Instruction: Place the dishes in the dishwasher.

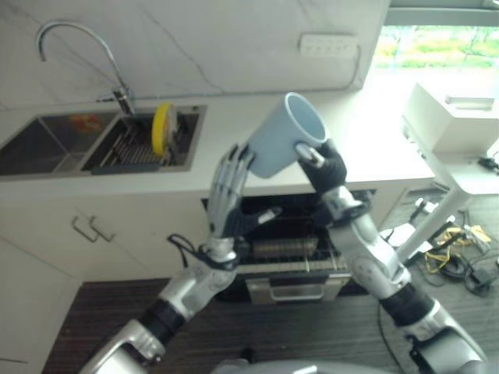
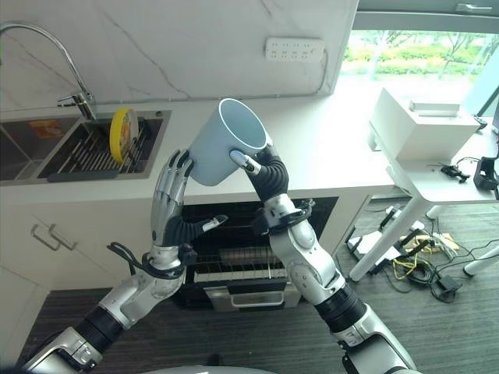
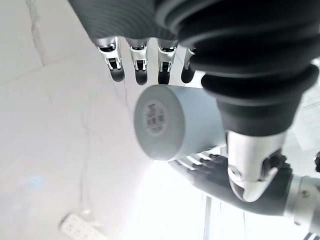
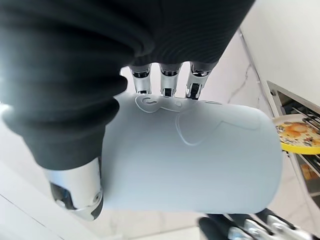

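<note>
Left eye view: right hand (image 1: 323,165) grips a pale blue cup (image 1: 282,134), fingers and thumb curled round its wall, held high over the white counter (image 1: 366,140). Cup tilted, open mouth facing up and to the far right, base toward the left. Left hand (image 1: 228,195) raised just left of the cup's base, fingers straight and relaxed, holding nothing; fingertips near the cup, contact not clear. Below both hands, near side of the counter, the dishwasher (image 1: 288,249) stands open with its wire rack (image 1: 296,253) showing. Far left, a sink (image 1: 101,144) with a curved faucet (image 1: 78,47); 1 yellow plate (image 1: 162,128) stands upright in the sink's rack. Right wrist view: cup wall (image 4: 200,155) sits between thumb and fingers.
</note>
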{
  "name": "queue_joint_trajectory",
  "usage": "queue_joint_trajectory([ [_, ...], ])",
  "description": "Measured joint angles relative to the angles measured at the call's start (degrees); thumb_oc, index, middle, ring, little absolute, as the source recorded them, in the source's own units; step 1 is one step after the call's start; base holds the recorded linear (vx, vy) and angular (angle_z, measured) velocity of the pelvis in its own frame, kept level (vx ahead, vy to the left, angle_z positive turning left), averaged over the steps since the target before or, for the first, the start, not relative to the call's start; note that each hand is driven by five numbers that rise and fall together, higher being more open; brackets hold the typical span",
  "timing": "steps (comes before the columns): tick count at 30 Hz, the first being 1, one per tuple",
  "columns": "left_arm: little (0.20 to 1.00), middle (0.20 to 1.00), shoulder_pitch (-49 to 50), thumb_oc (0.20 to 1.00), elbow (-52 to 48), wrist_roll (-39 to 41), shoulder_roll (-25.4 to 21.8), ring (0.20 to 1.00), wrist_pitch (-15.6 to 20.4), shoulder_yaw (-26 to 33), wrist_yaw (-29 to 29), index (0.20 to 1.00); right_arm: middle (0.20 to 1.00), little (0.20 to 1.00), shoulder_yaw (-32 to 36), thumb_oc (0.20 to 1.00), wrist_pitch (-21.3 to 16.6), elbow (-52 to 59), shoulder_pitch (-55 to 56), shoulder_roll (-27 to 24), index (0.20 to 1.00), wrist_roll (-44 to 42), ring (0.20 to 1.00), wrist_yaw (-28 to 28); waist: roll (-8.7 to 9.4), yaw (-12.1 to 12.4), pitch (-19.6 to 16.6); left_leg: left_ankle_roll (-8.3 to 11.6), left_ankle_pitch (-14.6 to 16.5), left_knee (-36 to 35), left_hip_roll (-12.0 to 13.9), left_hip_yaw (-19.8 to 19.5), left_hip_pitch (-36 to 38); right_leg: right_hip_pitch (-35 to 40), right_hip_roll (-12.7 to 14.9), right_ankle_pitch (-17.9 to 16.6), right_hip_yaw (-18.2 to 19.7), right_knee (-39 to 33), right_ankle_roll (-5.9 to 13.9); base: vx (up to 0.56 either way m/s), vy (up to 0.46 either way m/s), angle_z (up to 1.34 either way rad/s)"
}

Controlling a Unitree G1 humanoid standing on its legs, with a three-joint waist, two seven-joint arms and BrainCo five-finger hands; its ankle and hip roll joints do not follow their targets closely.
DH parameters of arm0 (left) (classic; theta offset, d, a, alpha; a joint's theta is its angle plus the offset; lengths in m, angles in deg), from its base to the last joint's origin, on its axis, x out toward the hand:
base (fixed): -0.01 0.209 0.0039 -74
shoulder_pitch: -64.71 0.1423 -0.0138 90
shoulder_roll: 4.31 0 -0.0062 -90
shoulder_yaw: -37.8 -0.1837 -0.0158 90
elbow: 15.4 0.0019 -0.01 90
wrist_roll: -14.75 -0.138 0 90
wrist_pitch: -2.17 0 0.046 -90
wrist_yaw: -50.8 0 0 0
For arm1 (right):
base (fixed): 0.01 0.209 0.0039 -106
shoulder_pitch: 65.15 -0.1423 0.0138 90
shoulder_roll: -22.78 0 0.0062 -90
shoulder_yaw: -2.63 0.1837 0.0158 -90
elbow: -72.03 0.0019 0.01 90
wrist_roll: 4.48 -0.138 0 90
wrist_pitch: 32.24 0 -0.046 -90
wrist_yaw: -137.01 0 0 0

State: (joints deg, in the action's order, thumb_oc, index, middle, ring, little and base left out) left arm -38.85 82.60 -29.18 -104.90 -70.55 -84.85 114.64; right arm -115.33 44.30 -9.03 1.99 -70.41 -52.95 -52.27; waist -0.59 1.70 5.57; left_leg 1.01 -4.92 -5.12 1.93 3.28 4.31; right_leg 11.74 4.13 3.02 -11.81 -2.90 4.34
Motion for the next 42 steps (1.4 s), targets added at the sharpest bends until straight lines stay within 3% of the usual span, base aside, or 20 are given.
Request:
queue_joint_trajectory([
  [5, 1.000, 1.000, 1.4, 1.000, 0.1, 0.7, 0.0, 1.000, 1.2, 0.2, -1.7, 1.000, 0.200, 0.200, 4.2, 0.200, -2.7, 0.2, 2.6, 0.3, 0.200, 0.0, 0.200, -0.2, -0.04, -0.2, 0.0, -0.11, 0.1, 0.0, -0.1, 0.4, 0.3, 0.1, 0.2, 0.0, 0.2, 0.2, 0.03, 0.00, 0.005, -0.01],
  [6, 1.000, 1.000, 2.8, 1.000, 0.2, 5.1, 0.0, 1.000, 4.2, 0.3, -6.5, 1.000, 0.200, 0.200, 6.1, 0.200, -3.4, 0.6, 4.6, 0.2, 0.200, 0.0, 0.200, -0.3, -0.05, -0.7, 0.0, -0.17, 0.1, 0.0, -0.1, 0.5, 0.6, 0.1, 0.2, 0.0, 0.3, 0.1, 0.05, -0.01, 0.015, -0.03],
  [9, 1.000, 1.000, 4.7, 1.000, 0.2, 10.1, -0.1, 1.000, 7.8, 0.5, -15.9, 1.000, 0.200, 0.200, 8.8, 0.200, -3.8, 0.6, 7.4, 0.1, 0.200, -0.4, 0.200, 0.0, -0.21, -1.7, 0.1, -0.21, 0.2, 0.0, 0.0, 0.7, 0.7, 0.1, 0.2, 0.0, 0.5, 0.1, 0.08, -0.01, 0.011, -0.02],
  [12, 1.000, 1.000, 5.2, 1.000, 0.1, 16.3, -1.6, 1.000, 8.9, -1.3, -26.8, 1.000, 0.200, 0.200, 10.0, 0.200, -3.9, 0.6, 9.9, -1.0, 0.200, -1.5, 0.200, 1.3, -0.78, -2.7, 0.1, -0.22, 0.2, 0.0, 0.0, 0.8, 0.6, 0.0, 0.2, 0.0, 0.6, 0.1, 0.09, -0.01, 0.013, -0.03],
  [15, 1.000, 1.000, 5.5, 1.000, 1.5, 21.1, -1.9, 1.000, 8.5, -1.4, -35.5, 1.000, 0.200, 0.200, 10.9, 0.200, -4.0, 0.5, 11.7, -2.0, 0.200, -2.3, 0.200, 2.5, -1.29, -3.4, 0.1, -0.22, 0.2, 0.0, 0.1, 1.4, 0.7, 0.0, 0.2, 0.0, 1.2, 0.1, 0.14, 0.01, 0.013, -0.08],
  [19, 1.000, 1.000, 7.0, 1.000, 4.4, 22.7, -4.1, 1.000, 5.1, -3.5, -47.6, 1.000, 0.200, 0.200, 12.3, 0.200, -3.5, -2.5, 13.1, -2.1, 0.200, -2.3, 0.200, 5.1, -1.44, -4.6, 0.1, -0.24, 0.2, 0.0, 0.2, 1.8, 0.7, -0.1, 0.2, 0.0, 1.6, 0.2, 0.14, 0.02, 0.009, -0.05],
  [24, 1.000, 1.000, 9.2, 1.000, 4.6, 22.4, -7.5, 1.000, 2.2, -4.5, -57.3, 1.000, 0.200, 0.200, 12.8, 0.200, -1.6, -6.5, 14.1, -3.5, 0.200, -2.2, 0.200, 7.5, -2.14, -4.7, 0.2, -0.31, 0.6, -0.4, 0.2, 2.0, 0.8, -0.4, 0.2, 0.0, 1.7, 0.2, 0.22, 0.06, 0.023, -0.01],
  [29, 1.000, 1.000, 8.6, 1.000, 7.2, 15.5, -10.3, 1.000, -4.3, -8.7, -57.8, 1.000, 0.200, 0.200, 12.5, 0.200, 0.1, -12.1, 13.5, -7.2, 0.200, -1.0, 0.200, 7.2, -4.14, -4.4, 1.8, -0.59, -0.4, 0.6, 0.3, 1.6, -3.0, -5.9, 0.4, 1.6, 1.5, 5.4, 0.31, -0.06, 0.030, 0.05],
  [32, 1.000, 1.000, 4.2, 1.000, 11.8, 13.4, -10.2, 1.000, -9.1, -11.3, -55.4, 1.000, 0.200, 0.200, 12.6, 0.200, 0.1, -16.1, 9.1, -7.9, 0.200, -1.1, 0.200, 7.0, -4.94, -4.2, 7.4, -0.43, -0.8, 3.4, 0.5, 0.6, -6.9, -10.4, 0.4, 2.9, 0.9, 10.1, -0.09, -0.30, 0.016, 0.13],
  [33, 1.000, 1.000, 1.8, 1.000, 14.9, 12.1, -9.9, 1.000, -10.4, -11.8, -52.4, 1.000, 0.200, 0.200, 12.7, 0.200, -0.4, -18.4, 4.9, -8.0, 0.200, -1.1, 0.200, 7.1, -5.22, -4.3, 9.4, 0.01, -1.2, 5.1, 0.8, 0.3, -10.5, -15.3, 0.8, 4.3, 0.7, 14.3, -0.59, -0.19, -0.013, 0.16],
  [36, 1.000, 1.000, -4.5, 1.000, 18.4, 9.7, -8.8, 1.000, -12.4, -12.2, -46.0, 1.000, 0.200, 0.200, 14.1, 0.200, 0.1, -23.2, -2.1, -9.0, 0.200, -1.1, 0.200, 7.0, -6.57, -3.2, 15.5, 1.44, -3.3, 3.9, 1.8, -1.1, -13.4, -19.3, 0.2, 4.5, -0.4, 17.9, -1.89, -0.07, -0.023, 0.20],
  [42, 1.000, 1.000, -2.1, 1.000, 26.1, 4.3, -5.3, 1.000, -13.5, -9.7, -37.6, 1.000, 0.200, 0.200, 13.9, 0.200, 0.7, -25.5, -0.8, -8.4, 0.200, 1.1, 0.200, 7.2, -5.08, -2.7, 16.8, 1.32, -3.5, 4.3, 1.9, -2.4, -12.1, -18.2, 0.1, 6.8, -1.9, 20.9, -2.81, 0.02, -0.069, 0.13],
])
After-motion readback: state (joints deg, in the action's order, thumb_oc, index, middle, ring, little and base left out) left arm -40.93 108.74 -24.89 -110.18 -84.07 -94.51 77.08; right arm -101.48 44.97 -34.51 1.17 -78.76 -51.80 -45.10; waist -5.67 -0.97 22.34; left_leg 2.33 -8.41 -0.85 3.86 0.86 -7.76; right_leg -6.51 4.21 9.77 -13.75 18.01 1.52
